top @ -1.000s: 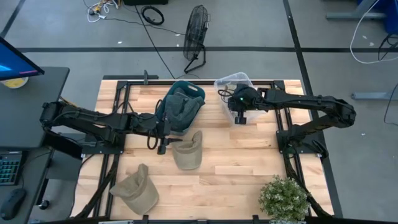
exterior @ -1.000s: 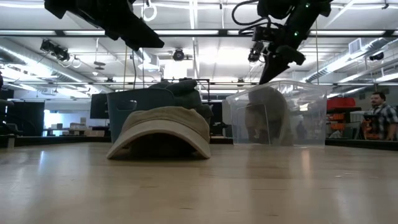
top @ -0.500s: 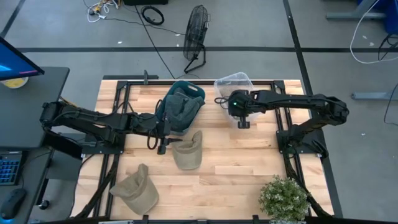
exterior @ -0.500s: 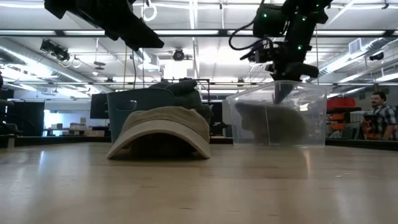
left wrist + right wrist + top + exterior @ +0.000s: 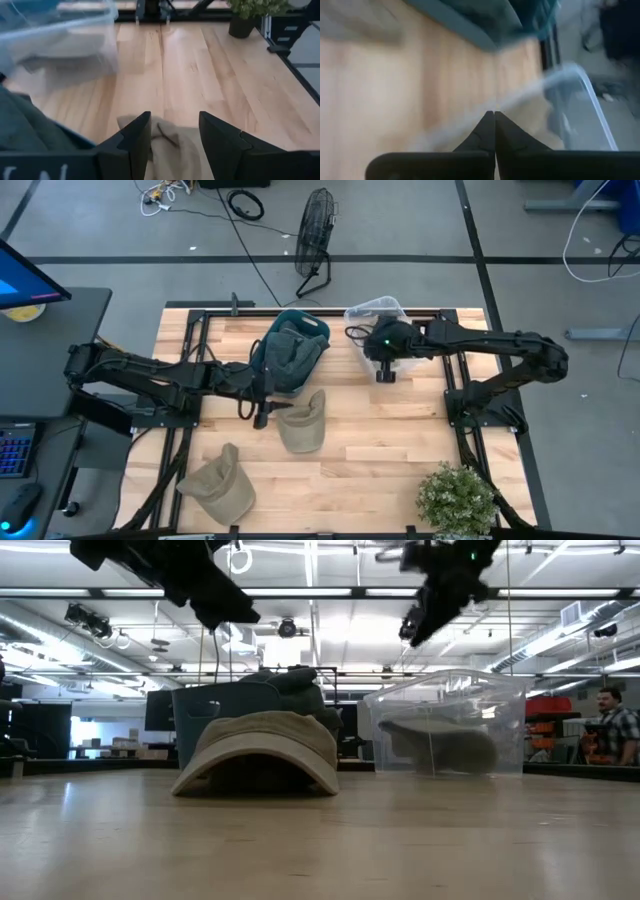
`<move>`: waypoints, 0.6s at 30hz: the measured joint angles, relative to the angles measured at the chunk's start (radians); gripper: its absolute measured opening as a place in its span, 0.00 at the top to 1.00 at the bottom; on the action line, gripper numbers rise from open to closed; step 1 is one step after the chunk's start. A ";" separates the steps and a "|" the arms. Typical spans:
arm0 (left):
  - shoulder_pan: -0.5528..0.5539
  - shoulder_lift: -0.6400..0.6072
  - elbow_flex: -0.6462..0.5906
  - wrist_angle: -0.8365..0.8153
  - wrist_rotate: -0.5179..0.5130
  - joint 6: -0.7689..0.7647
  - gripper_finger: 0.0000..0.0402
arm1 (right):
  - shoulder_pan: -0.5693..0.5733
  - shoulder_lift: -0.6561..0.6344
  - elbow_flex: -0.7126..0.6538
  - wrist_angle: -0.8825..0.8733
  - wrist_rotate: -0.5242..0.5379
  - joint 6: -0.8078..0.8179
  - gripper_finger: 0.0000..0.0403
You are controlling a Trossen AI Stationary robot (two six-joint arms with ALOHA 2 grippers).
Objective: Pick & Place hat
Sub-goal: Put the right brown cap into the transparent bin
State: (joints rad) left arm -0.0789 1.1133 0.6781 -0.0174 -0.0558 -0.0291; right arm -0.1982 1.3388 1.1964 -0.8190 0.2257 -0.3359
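A tan hat lies flat inside the clear bin; another sits brim-down mid-worktop before me.

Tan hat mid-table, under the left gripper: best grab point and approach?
Judging from the views, take the tan hat at the crown's top ridge, coming straight down. In the low view it sits upright as a dome, brim flat on the table. The left gripper is open above it.
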 joint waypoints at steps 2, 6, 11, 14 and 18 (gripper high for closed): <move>-0.010 0.000 0.000 -0.035 0.000 -0.045 0.57 | 0.043 0.000 0.017 0.030 -0.047 0.025 1.00; -0.047 0.000 0.000 -0.103 0.000 -0.107 0.57 | 0.141 0.000 0.017 0.123 -0.132 0.059 1.00; -0.113 0.000 0.000 -0.114 0.000 -0.173 0.57 | 0.240 0.021 0.017 0.196 -0.138 0.129 0.95; -0.153 0.000 0.000 -0.114 0.001 -0.196 0.57 | 0.283 0.058 0.017 0.243 -0.137 0.145 0.86; -0.205 0.000 0.000 -0.118 0.001 -0.199 0.57 | 0.327 0.147 0.017 0.338 -0.137 0.145 0.73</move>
State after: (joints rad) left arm -0.2839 1.1133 0.6780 -0.1353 -0.0551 -0.2283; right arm 0.1289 1.4854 1.2133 -0.4814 0.0883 -0.1913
